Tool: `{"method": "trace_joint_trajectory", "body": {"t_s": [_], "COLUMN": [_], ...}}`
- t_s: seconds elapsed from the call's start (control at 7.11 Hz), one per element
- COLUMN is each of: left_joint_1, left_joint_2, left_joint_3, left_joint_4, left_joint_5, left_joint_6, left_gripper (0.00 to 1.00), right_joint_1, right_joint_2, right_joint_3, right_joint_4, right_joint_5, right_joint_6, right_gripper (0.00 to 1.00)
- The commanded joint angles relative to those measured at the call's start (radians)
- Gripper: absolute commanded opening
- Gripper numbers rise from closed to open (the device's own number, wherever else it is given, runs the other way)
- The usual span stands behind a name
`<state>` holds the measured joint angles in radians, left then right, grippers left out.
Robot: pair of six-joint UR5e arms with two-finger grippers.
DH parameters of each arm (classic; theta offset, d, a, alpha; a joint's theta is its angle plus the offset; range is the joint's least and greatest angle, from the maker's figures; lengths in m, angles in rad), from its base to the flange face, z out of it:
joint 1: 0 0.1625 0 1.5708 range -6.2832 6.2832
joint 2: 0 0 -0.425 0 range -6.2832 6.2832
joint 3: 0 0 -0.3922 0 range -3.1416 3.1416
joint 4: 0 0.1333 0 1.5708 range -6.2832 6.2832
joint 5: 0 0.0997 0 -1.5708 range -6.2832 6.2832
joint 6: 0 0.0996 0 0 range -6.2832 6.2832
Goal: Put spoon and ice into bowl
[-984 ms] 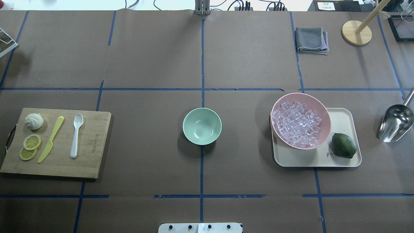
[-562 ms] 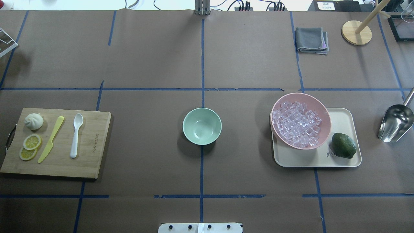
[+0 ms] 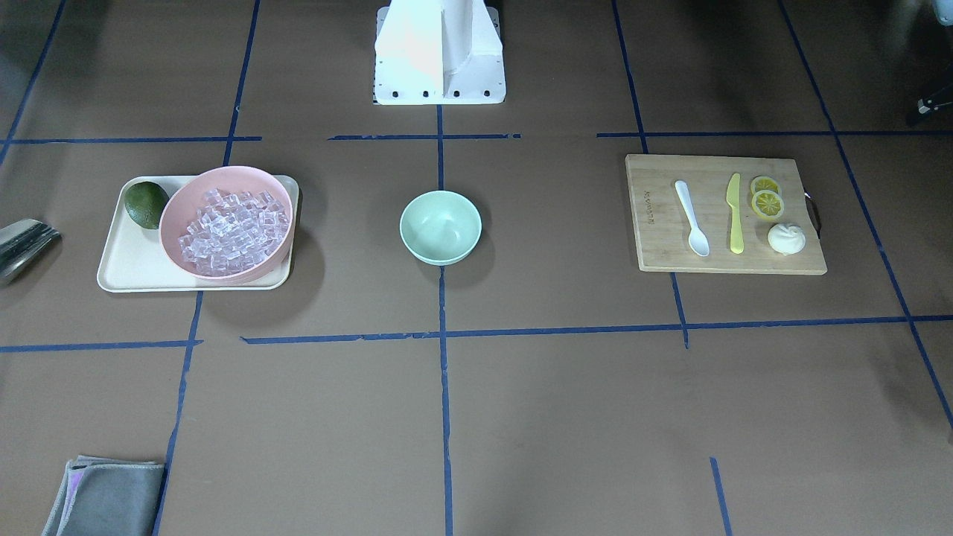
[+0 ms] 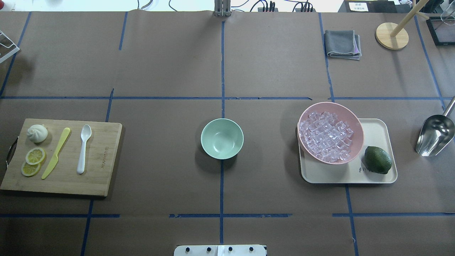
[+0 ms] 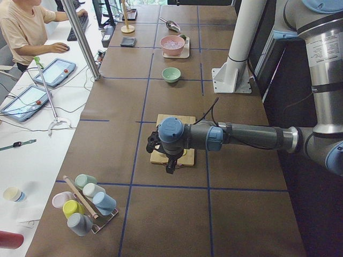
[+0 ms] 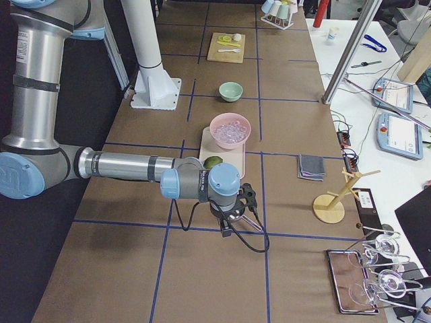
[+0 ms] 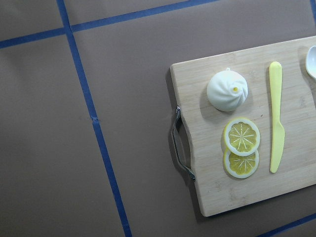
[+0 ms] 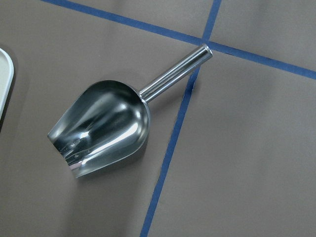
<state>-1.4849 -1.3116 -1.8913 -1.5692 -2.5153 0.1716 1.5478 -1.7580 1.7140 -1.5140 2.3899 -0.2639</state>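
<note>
The white spoon [image 4: 84, 148] lies on a wooden cutting board [image 4: 103, 177] at the left, beside a yellow knife [image 4: 56, 153]. The clear ice cubes [image 4: 326, 137] fill a pink bowl [image 4: 358, 122] on a cream tray [image 4: 378, 128] at the right. The empty mint-green bowl [image 4: 222, 138] stands at the table's middle. My left gripper [image 5: 170, 163] shows at the front view's right edge and in the exterior left view, above the board's outer end. My right gripper [image 6: 232, 219] shows only in the exterior right view, on the near side of the tray. Both are open.
A white bun [image 4: 37, 133] and lemon slices [image 4: 35, 156] share the board. A lime [image 4: 378, 160] lies on the tray. A metal scoop [image 4: 435, 135] lies at the far right, below the right wrist camera [image 8: 103, 128]. A grey cloth [image 4: 342, 43] and a wooden stand [image 4: 391, 35] sit at the back right.
</note>
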Motion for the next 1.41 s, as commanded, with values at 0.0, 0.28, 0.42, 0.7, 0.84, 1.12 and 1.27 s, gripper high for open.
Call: {"method": "trace_joint_trajectory", "body": {"t_s": [0.0,0.28,0.42,0.7,0.84,1.12,1.27], "left_joint_1": [0.002,0.002,0.003,0.018,0.088,0.286,0.370], "left_joint_2": [0.000,-0.002,-0.002,-0.015,-0.020,-0.079,-0.127], "left_joint_3": [-0.003,-0.009,-0.009,-0.015,-0.021,-0.009,-0.008], "left_joint_4": [0.001,0.000,0.000,-0.003,-0.056,-0.251,-0.300], "left_joint_5": [0.000,0.000,0.000,-0.057,-0.060,-0.046,0.026], "left_joint_6": [-0.001,-0.004,-0.004,-0.076,-0.169,-0.553,-0.705], "left_gripper": [1.00,1.00,1.00,1.00,1.00,1.00,1.00], "right_joint_1": [0.000,0.000,0.000,-0.002,0.000,0.000,-0.002], "right_joint_2": [0.000,0.000,0.000,0.002,0.000,0.000,0.000], "right_joint_3": [-0.001,-0.001,0.001,0.001,0.001,-0.001,-0.001], "right_joint_4": [0.000,0.000,0.000,0.000,0.000,0.000,0.000], "right_joint_5": [0.000,0.000,0.000,0.000,0.002,0.002,0.002], "right_joint_6": [0.002,0.002,0.002,0.002,0.002,0.002,0.002], "right_gripper": [0.99,0.99,0.99,0.99,0.99,0.99,0.99]}}
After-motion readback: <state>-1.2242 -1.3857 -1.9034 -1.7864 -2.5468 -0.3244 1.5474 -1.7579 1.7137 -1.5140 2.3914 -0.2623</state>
